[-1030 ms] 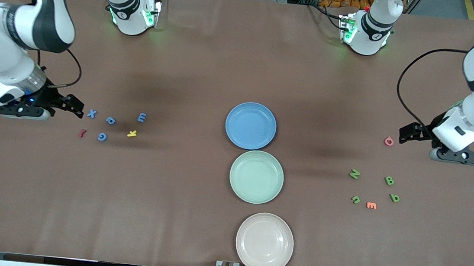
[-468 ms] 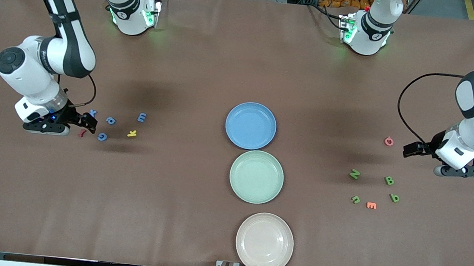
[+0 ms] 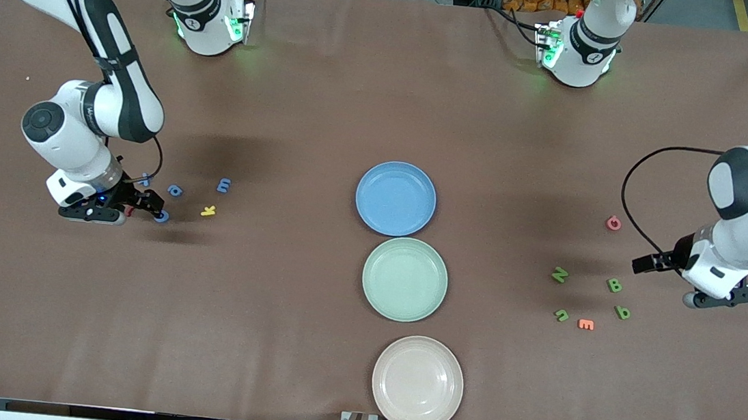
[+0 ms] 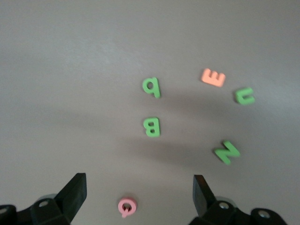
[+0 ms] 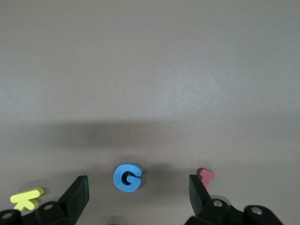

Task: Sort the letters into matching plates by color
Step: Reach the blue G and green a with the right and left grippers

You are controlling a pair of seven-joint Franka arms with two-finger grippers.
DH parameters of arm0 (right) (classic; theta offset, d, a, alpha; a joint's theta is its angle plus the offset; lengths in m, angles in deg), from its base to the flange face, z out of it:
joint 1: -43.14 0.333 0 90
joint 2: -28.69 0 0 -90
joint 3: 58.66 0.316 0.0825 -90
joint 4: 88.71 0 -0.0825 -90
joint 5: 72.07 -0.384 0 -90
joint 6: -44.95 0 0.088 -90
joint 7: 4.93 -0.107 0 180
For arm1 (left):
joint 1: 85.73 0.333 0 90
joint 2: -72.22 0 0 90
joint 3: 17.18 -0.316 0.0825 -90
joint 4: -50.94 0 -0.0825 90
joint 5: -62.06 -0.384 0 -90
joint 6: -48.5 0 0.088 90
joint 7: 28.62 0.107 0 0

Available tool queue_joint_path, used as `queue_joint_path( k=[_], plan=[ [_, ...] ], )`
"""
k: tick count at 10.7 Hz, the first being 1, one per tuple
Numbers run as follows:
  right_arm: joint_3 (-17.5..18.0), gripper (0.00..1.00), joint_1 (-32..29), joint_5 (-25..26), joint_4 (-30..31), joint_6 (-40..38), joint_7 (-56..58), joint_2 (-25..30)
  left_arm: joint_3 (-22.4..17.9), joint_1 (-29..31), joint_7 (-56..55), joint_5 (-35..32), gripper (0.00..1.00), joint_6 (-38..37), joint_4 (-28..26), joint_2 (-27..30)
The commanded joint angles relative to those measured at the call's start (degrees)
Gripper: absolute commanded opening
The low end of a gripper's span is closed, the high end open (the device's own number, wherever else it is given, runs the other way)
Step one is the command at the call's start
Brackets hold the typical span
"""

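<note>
The right gripper (image 3: 153, 206) is hanging wide-jawed over the blue G (image 5: 127, 177), well apart from the blue plate (image 3: 396, 198); the left gripper (image 3: 647, 264), jaws wide too, is hovering near the green B (image 4: 152, 126)

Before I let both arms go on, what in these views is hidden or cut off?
- Front view: the blue X is mostly covered by the right arm's wrist and cable.
- Front view: the red letter is nearly hidden under the right hand.
- Right wrist view: the red letter is partly covered by a finger; another blue letter is cut off by the frame edge.
</note>
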Motion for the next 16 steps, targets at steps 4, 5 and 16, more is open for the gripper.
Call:
queue_joint_path(
  k=[4,5,16],
  plan=[
    [0.54,0.85,-0.2,-0.71,-1.84,0.2,-0.09,-4.32,0.08,0.02,-10.1,-2.49,1.0,0.66,11.23,-13.22],
    [0.54,0.84,-0.11,-0.71,-2.02,0.38,-0.18,-4.93,-0.01,0.2,-10.54,-2.41,1.0,2.23,11.5,-14.62],
    [0.63,0.5,0.68,-0.71,-2.99,1.87,-0.27,-8.28,-0.27,0.29,-20.13,-2.14,1.0,8.57,17.57,-25.18]
  ],
)
